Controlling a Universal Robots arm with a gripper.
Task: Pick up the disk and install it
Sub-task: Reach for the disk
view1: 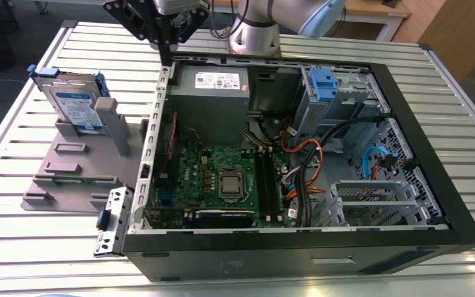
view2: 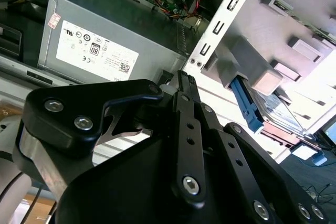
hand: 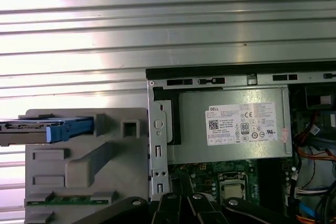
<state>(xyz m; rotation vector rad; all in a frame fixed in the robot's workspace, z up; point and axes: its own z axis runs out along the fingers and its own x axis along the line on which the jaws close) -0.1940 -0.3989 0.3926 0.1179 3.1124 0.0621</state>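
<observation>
Black linkage bars of the hand [view2: 183, 77] crowd the second wrist view, and its two fingers lie together with nothing between them. Beyond them that view shows the large grey metal power supply box [view2: 105, 40] with its white sticker. Past the perforated case wall it also shows the flat silver-grey disk [view2: 281, 111] in its blue plastic bracket. The first wrist view gives the disk [hand: 31, 126] edge-on as a thin strip. It stands in a slot of the grey plastic fixture [hand: 89, 166] just beside the case.

The exterior view adds what the wrist views lack: the disk's blue-and-white label and the whole open black computer case [view1: 320, 250] lying on the slatted metal table [view1: 23, 247]. It also shows the green motherboard [view1: 221, 173] and the small blue latch [view1: 323, 83] on a silver cage. There the hand hangs over the case's far corner on the exterior view's left, above the power supply box and apart from the disk.
</observation>
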